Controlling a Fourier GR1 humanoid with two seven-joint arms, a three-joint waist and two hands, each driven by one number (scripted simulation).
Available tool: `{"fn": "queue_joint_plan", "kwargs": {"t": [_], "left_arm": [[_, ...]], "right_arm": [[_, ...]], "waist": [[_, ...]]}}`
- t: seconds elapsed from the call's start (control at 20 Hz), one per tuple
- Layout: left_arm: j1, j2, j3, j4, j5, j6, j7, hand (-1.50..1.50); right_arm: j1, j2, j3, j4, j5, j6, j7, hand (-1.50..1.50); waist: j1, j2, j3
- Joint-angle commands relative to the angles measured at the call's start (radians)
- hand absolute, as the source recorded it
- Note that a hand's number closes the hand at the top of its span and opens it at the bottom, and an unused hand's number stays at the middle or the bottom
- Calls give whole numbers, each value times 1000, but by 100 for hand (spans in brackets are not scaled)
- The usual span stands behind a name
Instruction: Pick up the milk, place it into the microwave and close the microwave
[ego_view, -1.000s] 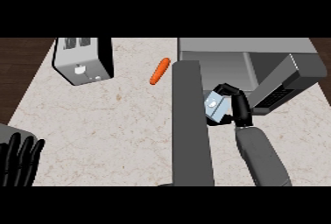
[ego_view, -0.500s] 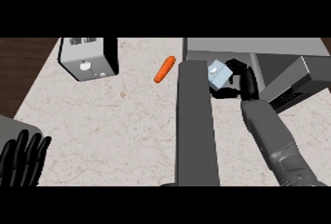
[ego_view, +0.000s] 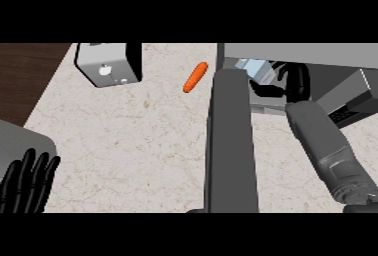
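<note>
milk (ego_view: 255, 68): pale blue-white carton, inside the microwave's mouth at upper right, held by the right hand, partly hidden by the door's top edge
left hand (ego_view: 26, 182): lower left corner, fingers straight and pointing up, holding nothing, resting over a grey block at the counter's edge
toaster (ego_view: 109, 64): grey box with dark slotted side, upper left on the counter
counter (ego_view: 125, 140): pale speckled stone, dark wood beyond its left edge
carrot (ego_view: 195, 77): orange, lying tilted between toaster and door
door (ego_view: 232, 140): long grey slab, swung open toward the viewer, running up the middle
microwave (ego_view: 325, 65): grey box, upper right, cavity open
right hand (ego_view: 291, 82): black, reaching into the cavity, fingers and thumb curled round the milk
</note>
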Motion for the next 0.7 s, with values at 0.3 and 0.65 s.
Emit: {"fn": "queue_joint_plan", "kwargs": {"t": [0.3,0.65], "left_arm": [[-43,-1,-26,15,-63,15,25,-150],[-7,0,-28,7,-75,13,13,-150]], "right_arm": [[-138,26,91,143,117,-1,82,-150],[-140,47,72,150,103,21,61,-150]], "waist": [[18,11,1],[11,2,1]]}}
